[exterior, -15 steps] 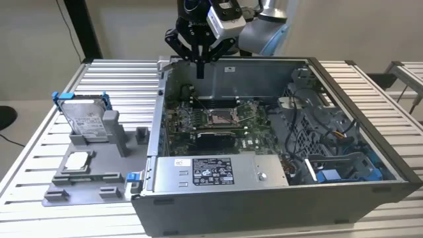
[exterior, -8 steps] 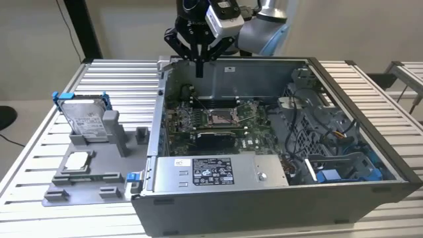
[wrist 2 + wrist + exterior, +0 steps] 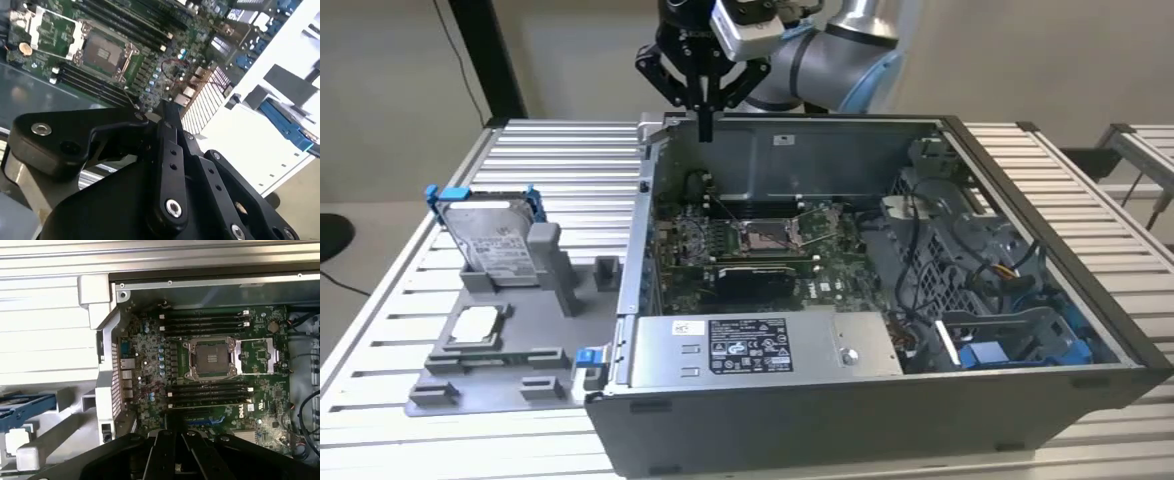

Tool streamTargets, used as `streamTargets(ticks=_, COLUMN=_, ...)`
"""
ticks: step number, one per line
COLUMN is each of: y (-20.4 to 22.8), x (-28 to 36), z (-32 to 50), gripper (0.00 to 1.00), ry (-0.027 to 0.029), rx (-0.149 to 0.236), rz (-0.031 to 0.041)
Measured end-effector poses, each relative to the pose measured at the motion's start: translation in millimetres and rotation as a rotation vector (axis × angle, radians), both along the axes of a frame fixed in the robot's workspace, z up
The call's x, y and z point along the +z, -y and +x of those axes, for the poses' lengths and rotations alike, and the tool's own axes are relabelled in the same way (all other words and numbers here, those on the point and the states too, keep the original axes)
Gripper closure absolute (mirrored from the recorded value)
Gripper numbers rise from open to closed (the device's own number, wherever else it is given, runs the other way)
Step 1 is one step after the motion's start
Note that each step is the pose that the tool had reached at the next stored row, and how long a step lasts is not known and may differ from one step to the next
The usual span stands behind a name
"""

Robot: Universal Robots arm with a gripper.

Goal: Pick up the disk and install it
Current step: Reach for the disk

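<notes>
Hovering over case (image 3: 854, 425) with gripper (image 3: 706, 133) clenched, empty (disk (image 3: 494, 240) untouched, well apart); approach step, calls for unclenching first.

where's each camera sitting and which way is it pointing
Exterior view: off the arm, raised, looking down on the computer case, the disk beside it; arm and gripper show.
First wrist view: on the arm, looking into the case at the processor socket; gripper shows.
Second wrist view: same, slanted, closer behind the gripper.
All share the socket.
</notes>
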State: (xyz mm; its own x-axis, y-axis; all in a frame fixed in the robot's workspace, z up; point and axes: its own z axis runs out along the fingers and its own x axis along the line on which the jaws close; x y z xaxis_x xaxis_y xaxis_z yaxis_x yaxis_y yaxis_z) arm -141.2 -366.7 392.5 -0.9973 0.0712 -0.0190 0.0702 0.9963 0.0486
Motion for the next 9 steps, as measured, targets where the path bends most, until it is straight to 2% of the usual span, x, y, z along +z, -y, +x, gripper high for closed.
streamTargets(ticks=4, y=-1.3, x=0.0, z=-10.2, gripper=1.00, ry=0.0000, rx=0.000, rz=0.0001)
streamTargets(ticks=9, y=-1.2, x=0.0, z=-28.3, gripper=1.00, ry=0.0001, rx=0.000, rz=0.0001)
